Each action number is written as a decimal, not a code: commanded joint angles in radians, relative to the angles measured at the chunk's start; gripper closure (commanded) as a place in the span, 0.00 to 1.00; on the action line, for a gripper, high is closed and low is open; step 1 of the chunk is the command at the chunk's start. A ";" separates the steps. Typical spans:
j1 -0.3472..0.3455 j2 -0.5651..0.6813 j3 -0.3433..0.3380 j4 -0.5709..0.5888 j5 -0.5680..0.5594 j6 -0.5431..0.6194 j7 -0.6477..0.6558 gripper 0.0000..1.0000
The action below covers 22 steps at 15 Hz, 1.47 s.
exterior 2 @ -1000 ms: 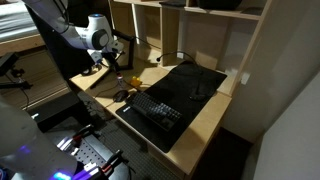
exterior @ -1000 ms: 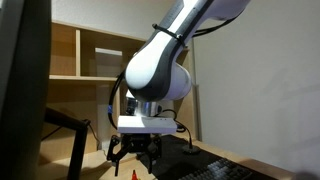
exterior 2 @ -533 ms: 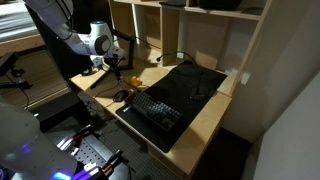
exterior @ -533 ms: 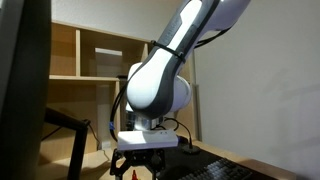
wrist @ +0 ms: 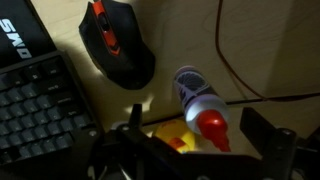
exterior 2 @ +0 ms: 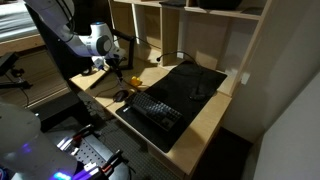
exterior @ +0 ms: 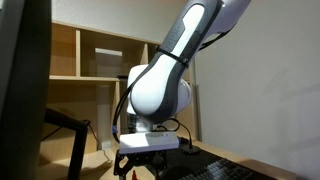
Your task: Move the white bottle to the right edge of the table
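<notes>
The claw is spread wide. In the wrist view one dark finger stands to the right of the bottle and the other to its left, with clear wood showing on both sides. It has hold of nothing, and the view does not settle whether either finger touches the bottle.

The bottle stands upright on the bare wood of the table, between the fingers. Its red cap points back toward the camera. It sits near the mouse, to the right of it and lower in the wrist view, apart from it.

A small yellow thing lies just beside the cap, on the mouse's side, partly hidden by the claw's body. A thin red cable runs across the wood right of the mouse and curves off to the right of the bottle. The keyboard is left of the mouse, close by.

In an exterior view the claw hangs low over the table just behind the mouse. The keyboard and the black mat lie to the right of the mouse, and the shelf rises behind them. In an exterior view the arm fills the middle, and the claw sits at the bottom edge, too dark to read.
</notes>
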 commanded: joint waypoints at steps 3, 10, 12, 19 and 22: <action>0.013 -0.001 -0.020 0.000 -0.038 0.001 0.037 0.00; 0.013 -0.001 -0.010 0.000 -0.008 0.001 0.030 0.00; 0.013 -0.001 -0.010 0.000 -0.008 0.001 0.030 0.02; 0.014 -0.001 -0.013 0.000 -0.020 0.004 0.026 0.58; 0.014 -0.003 -0.013 0.001 -0.025 0.007 0.024 0.80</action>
